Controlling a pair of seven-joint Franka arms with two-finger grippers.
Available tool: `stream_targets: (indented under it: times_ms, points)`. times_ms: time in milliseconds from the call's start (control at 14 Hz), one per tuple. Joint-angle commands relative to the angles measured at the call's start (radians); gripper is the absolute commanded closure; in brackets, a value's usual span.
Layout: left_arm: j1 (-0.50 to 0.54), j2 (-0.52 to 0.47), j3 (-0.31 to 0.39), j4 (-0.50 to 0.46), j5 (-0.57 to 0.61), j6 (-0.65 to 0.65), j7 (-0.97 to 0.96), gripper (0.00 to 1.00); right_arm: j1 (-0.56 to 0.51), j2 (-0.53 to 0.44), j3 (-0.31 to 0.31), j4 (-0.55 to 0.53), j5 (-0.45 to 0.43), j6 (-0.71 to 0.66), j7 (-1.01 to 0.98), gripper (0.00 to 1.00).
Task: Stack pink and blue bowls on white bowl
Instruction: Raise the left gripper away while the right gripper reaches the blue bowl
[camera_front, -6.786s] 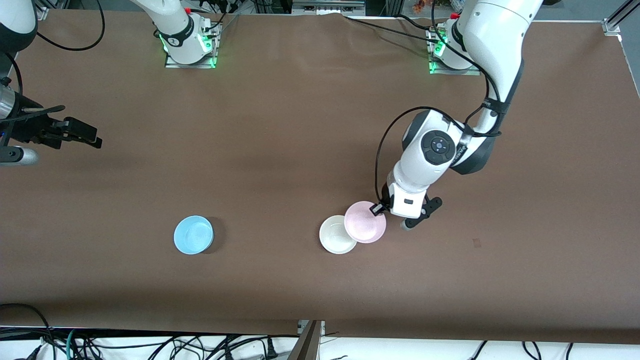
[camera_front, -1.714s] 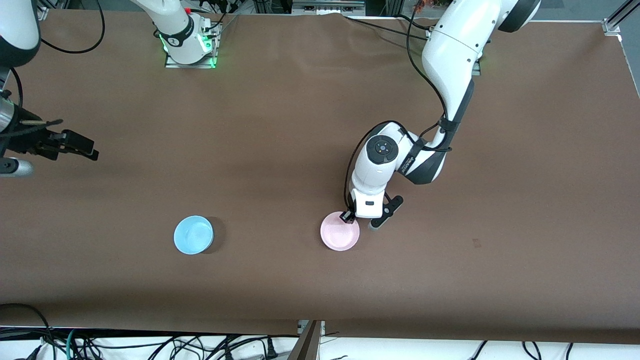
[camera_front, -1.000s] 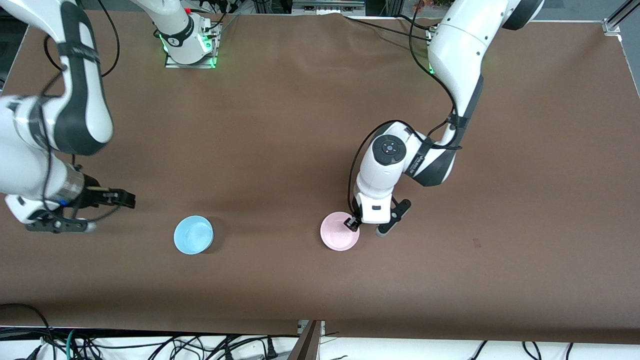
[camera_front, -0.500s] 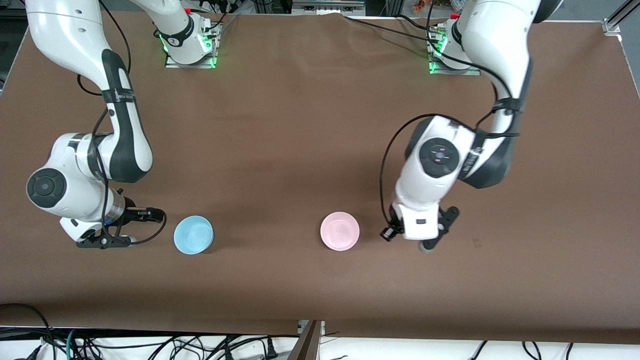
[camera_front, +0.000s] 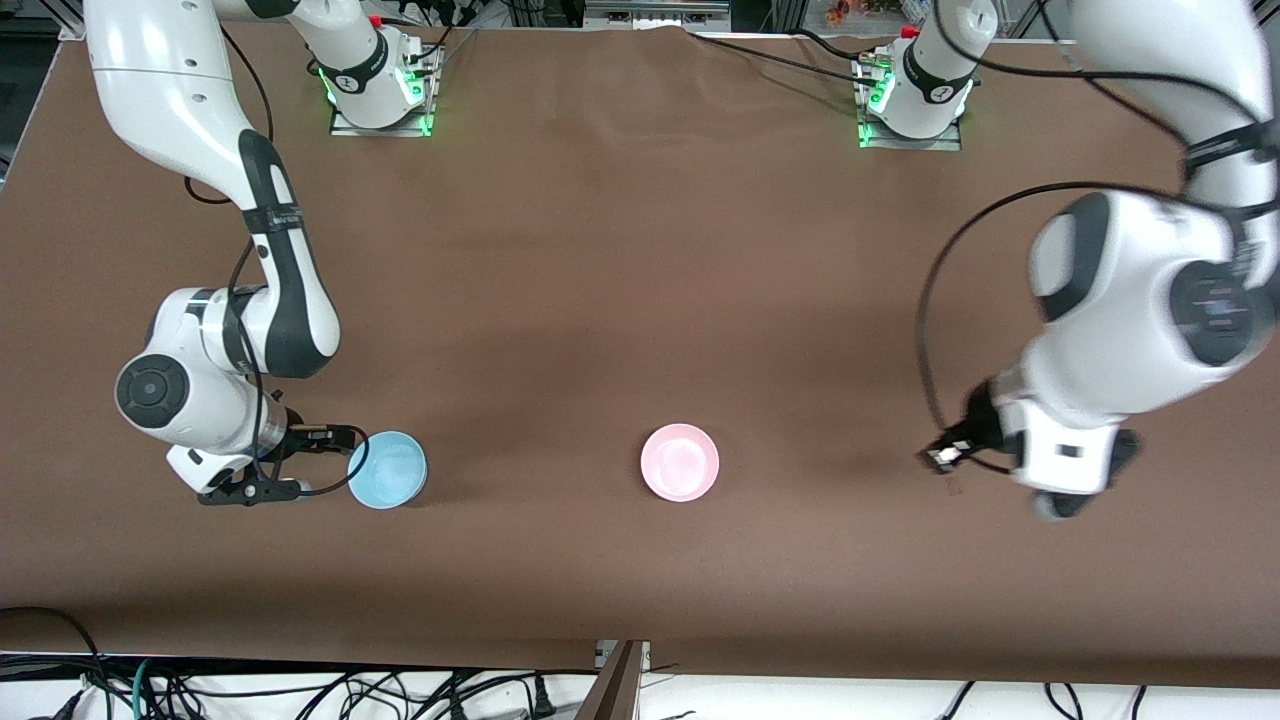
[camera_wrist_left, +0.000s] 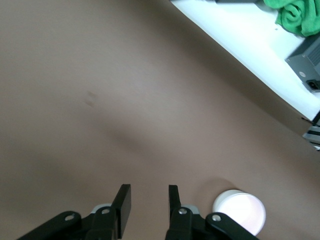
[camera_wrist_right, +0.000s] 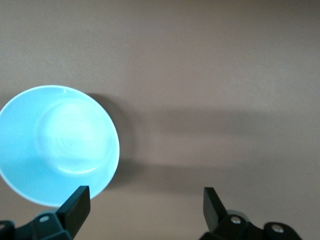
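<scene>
The right end effector (camera_front: 335, 462) is sitting low, just beside the blue bowl (camera_front: 387, 469), on the side toward the right arm's end of the surface (camera_front: 640, 300). Its two fingers are spread wide apart and are holding nothing. In the right wrist view the blue bowl (camera_wrist_right: 57, 144) is lying in front of one finger (camera_wrist_right: 75, 206), not in the middle of the gap. I think the end effector needs to slide sideways a bit so one finger goes inside the rim and one stays outside. The bowl is round, so it has no long side to line up with.

The pink bowl (camera_front: 680, 462) is sitting in the middle of the surface, well apart from the blue bowl and about as near the front camera. It looks nested on the white bowl, since only a thin white edge (camera_wrist_left: 223, 196) is peeking out under the pink bowl (camera_wrist_left: 239, 212) in the left wrist view. So the blue bowl needs to travel toward the left arm's end to reach the stack.

The left end effector (camera_front: 960, 452) is hanging up over bare surface near the left arm's end, well apart from both bowls. Its fingers (camera_wrist_left: 123, 202) are a little apart with nothing between them. The right arm is much nearer to the blue bowl.

No words, brands or labels can be read on the bowls.
</scene>
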Motion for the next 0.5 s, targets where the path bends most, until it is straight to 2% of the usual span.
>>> stream_targets:
  times_ms: [0, 214, 429]
  points:
    - [0.089, -0.052, -0.013, -0.02, -0.025, -0.06, 0.185, 0.62, -0.01, 0.049, 0.003, 0.012, 0.033, 0.084, -0.034, 0.0]
    - [0.178, -0.082, -0.01, -0.037, -0.042, -0.121, 0.389, 0.62, -0.009, 0.066, 0.002, 0.012, 0.099, 0.1, -0.038, 0.0]
    - [0.212, -0.122, -0.002, -0.095, -0.028, -0.152, 0.535, 0.61, -0.007, 0.079, 0.002, 0.012, 0.118, 0.102, -0.035, 0.0]
